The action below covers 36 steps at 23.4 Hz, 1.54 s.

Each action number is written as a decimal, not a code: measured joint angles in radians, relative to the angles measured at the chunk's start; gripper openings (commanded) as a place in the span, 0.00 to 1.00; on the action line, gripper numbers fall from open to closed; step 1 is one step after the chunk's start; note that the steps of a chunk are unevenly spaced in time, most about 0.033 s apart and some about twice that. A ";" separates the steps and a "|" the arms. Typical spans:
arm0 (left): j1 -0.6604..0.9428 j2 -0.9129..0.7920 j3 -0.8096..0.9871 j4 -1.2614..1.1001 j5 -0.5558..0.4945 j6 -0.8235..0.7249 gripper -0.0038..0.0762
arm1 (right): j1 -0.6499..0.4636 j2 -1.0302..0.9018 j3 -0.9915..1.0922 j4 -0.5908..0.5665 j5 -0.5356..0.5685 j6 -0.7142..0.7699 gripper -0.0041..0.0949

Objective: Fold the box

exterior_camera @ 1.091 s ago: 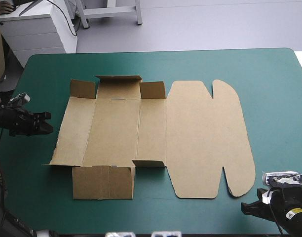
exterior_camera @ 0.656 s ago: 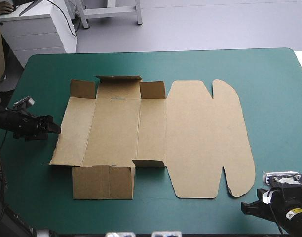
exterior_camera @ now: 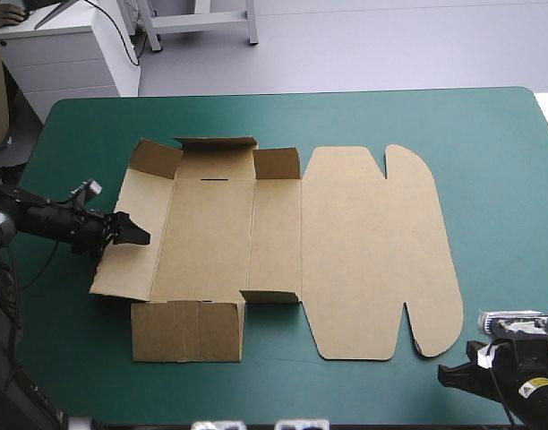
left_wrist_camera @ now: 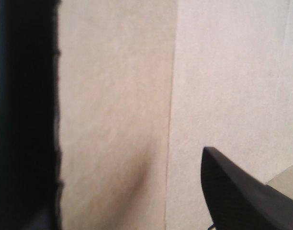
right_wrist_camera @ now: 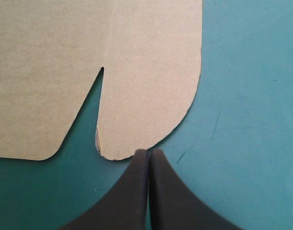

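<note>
With left gripper (exterior_camera: 138, 237) spread wide over left wall (exterior_camera: 131, 273) of box (exterior_camera: 211, 242): straddle free edge, clamp, pivot upward about crease (exterior_camera: 157, 260). Leave right gripper (right_wrist_camera: 148, 152), pinched together and empty, beside lid corner (right_wrist_camera: 156, 96).

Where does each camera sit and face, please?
High view: above and behind the robot, facing down on table and box; left pincer over the box's left panel, right pincer off its right corner.
Left wrist view: above that wrist, facing the box close up between its open fingers.
Right wrist view: above that wrist, facing the box's rounded flap; its shut fingers show.
Shared: high and right wrist views show that flap.
</note>
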 measured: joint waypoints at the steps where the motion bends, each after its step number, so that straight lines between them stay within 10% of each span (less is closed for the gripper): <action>1: -0.015 0.004 0.000 -0.006 0.002 0.001 0.64 | 0.000 0.000 0.000 0.000 0.000 0.006 0.03; 6: -0.037 0.009 0.000 -0.016 0.008 0.002 0.57 | 0.000 0.000 0.000 0.000 0.000 0.011 0.03; 18: -0.038 0.024 0.006 -0.007 -0.006 0.000 0.04 | 0.000 0.000 0.000 0.000 0.000 0.013 0.03; 36: -0.433 -0.009 -0.473 0.489 0.001 -0.003 0.04 | 0.000 0.000 0.000 0.000 -0.003 0.013 0.03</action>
